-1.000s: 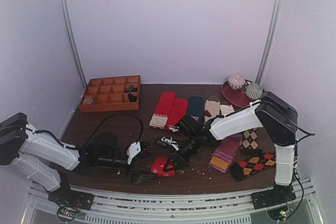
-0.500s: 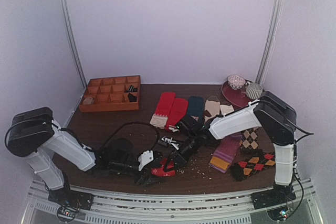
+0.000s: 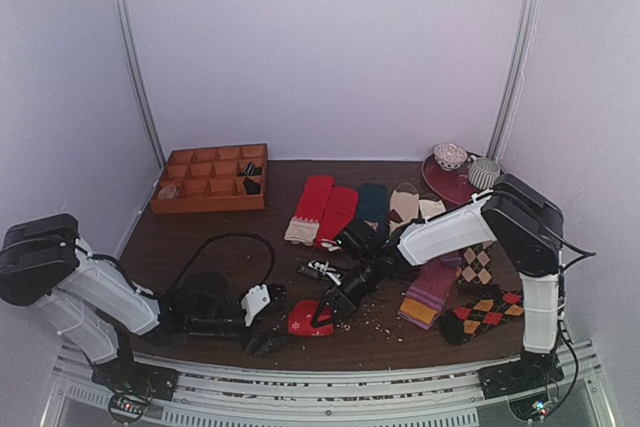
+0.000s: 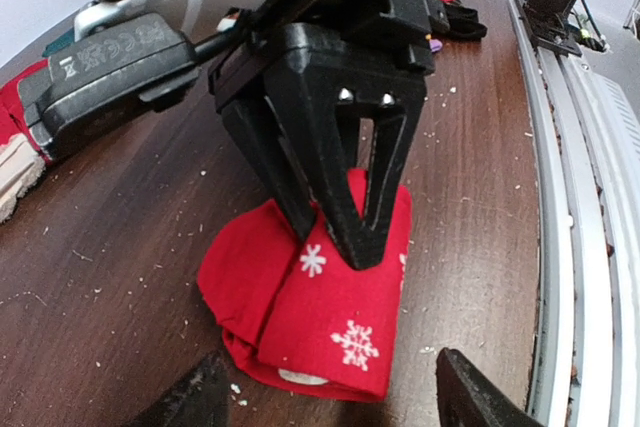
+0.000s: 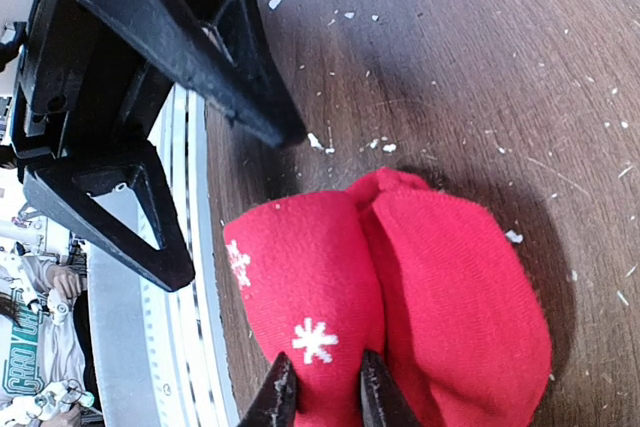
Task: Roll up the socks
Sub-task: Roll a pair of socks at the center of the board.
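**RISK NOTE: ROLL MAY OPEN OR BE KNOCKED TOWARDS THE NEAR RAIL**

Position. The small red knit sock bundle with white snowflake marks (image 3: 303, 319) lies on the dark brown wooden table (image 3: 278, 187), at the near edge and a little left of centre. It is close to the grey metal rail (image 4: 565, 247).

Grippers. The black 2-finger right gripper (image 5: 322, 399) is pressed together on 1 raised fold at the top of the sock bundle. Only that fold is caught, not the whole roll. The black 2-finger left gripper (image 4: 325, 399) is spread wide and holds nothing. It sits just to the left of the bundle with the roll facing its gap, and no contact is visible.

Hazards, as judged:
1. A lift on 1 fold could peel the outer layer, so the roll would unwind. The 2 lobes already part along a seam in the right wrist view.
2. The 2 grippers are near each other. If the left one advances to grasp, its fingers could strike the right fingers.
3. A sideways nudge from the spread left fingers could shove the bundle onto the rail.
4. The white crumbs (image 5: 385, 145) around the bundle may let it slide rather than seat.
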